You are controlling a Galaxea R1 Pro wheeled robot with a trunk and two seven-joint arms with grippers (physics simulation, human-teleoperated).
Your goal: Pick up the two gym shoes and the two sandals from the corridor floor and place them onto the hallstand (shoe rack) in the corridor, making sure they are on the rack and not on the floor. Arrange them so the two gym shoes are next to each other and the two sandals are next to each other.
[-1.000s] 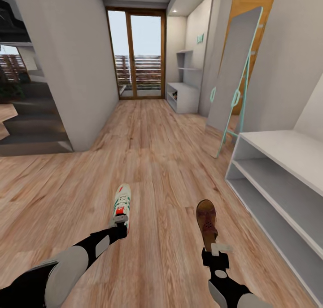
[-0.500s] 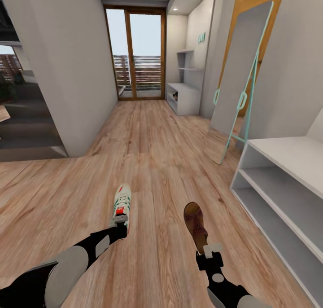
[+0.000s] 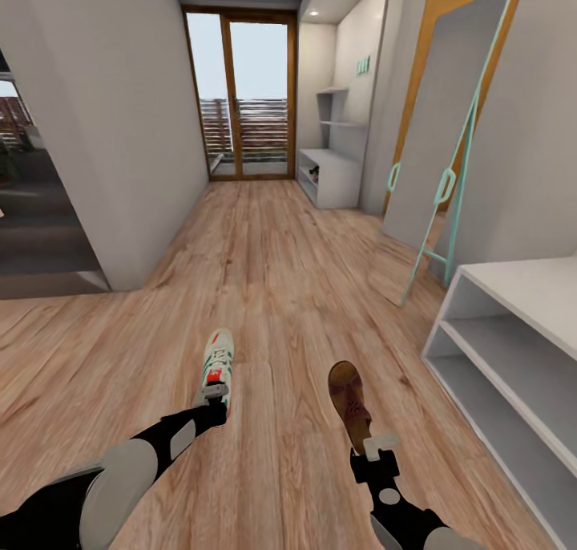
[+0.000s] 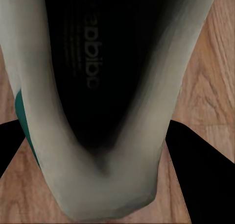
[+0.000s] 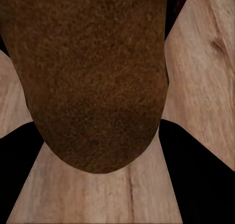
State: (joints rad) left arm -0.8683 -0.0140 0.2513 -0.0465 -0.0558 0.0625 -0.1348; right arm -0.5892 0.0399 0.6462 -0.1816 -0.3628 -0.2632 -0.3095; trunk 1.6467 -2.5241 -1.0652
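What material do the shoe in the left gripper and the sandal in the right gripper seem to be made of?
Gym shoe: looks like smooth white leather or synthetic, matte, with teal stripes; the render leaves it open which. Its dark insole looks like fabric with a printed logo.
Sandal: probably brown leather; its underside has a grainy, suede-like texture, with no shine.

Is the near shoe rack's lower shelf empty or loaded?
Empty, as far as visible: the shoe rack shows bare shelves in the head view; its far end is cut off. The sneaker and sandal are in the grippers.
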